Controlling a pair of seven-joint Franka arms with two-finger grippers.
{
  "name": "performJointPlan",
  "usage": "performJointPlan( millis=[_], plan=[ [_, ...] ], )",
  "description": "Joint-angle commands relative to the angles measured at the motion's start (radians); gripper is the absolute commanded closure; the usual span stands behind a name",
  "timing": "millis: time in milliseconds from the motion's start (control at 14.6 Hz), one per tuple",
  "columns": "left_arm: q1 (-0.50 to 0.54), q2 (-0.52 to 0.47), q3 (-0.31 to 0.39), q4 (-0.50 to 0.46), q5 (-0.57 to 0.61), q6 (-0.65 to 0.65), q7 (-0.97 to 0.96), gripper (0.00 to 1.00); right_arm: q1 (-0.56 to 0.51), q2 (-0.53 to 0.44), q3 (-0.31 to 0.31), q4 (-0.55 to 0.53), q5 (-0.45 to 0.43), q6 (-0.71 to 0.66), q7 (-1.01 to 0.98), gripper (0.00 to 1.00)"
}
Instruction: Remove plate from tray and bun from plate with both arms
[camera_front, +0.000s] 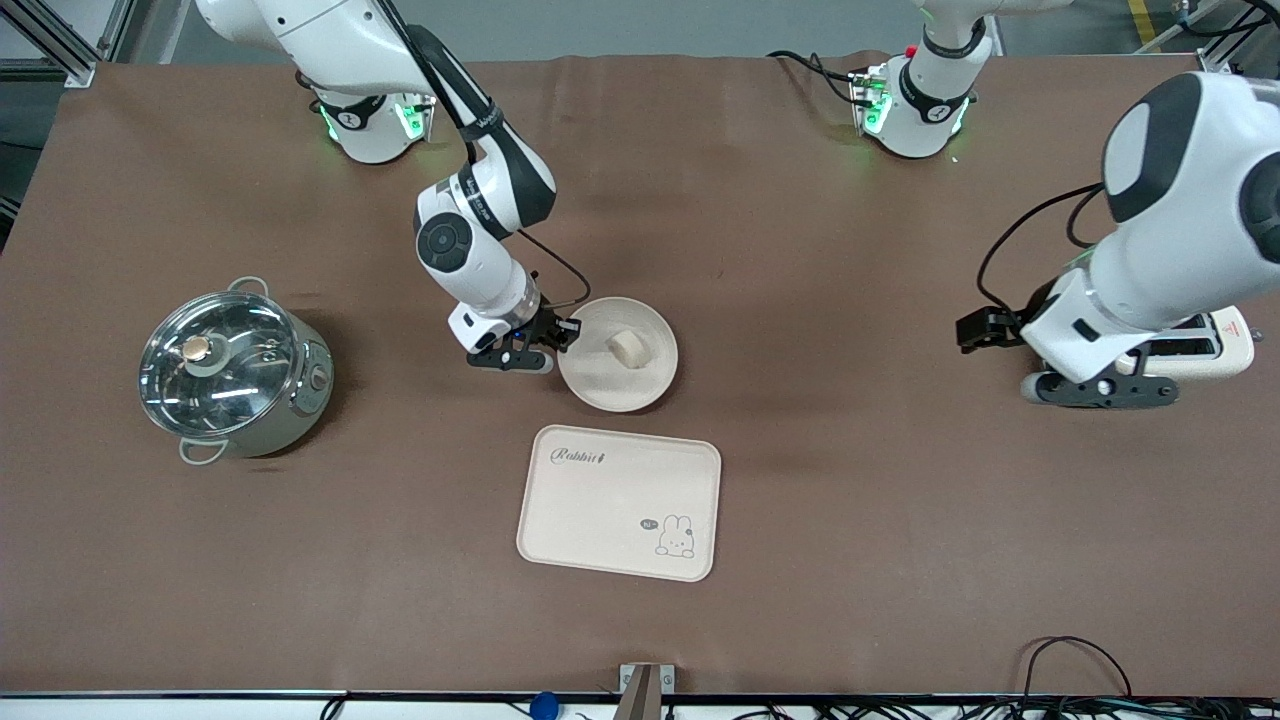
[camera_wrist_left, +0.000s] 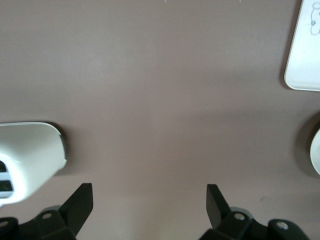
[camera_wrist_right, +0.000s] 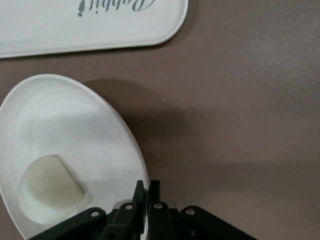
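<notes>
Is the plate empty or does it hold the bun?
It holds the bun, resting inside the plate; the right gripper pinches its rim.

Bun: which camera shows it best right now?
The right wrist view: the bun fills a good part of it, lying in the plate whose rim the right claw pinches. The front view shows it small. The left wrist view shows only the plate's edge, no bun.

Right tool (camera_front: 562, 333) pinched low at mid-table — left tool (camera_wrist_left: 150, 200) moves, spread.
</notes>
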Motion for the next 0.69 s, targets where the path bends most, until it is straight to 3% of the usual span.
performJointPlan(
  millis=[0,206,411,617],
  plan=[
    [-0.056,0.041,-0.009,-0.011,0.015,0.007,-0.156,0.0,-0.012,-0.032,0.005,-0.043,0.015,0.026,-0.025,0.89],
    [-0.161,0.1,-0.009,-0.011,0.01,0.062,-0.366,0.0,-0.001,-0.029,0.004,-0.045,0.014,0.045,-0.036,0.52],
    [-0.258,0.175,-0.009,-0.008,0.013,0.151,-0.593,0.0,-0.045,-0.039,0.004,-0.045,0.014,0.02,-0.09,0.0],
    [-0.355,0.247,-0.009,-0.005,0.013,0.255,-0.81,0.0,-0.136,-0.122,-0.001,-0.026,0.014,-0.14,-0.125,0.0]
  ],
)
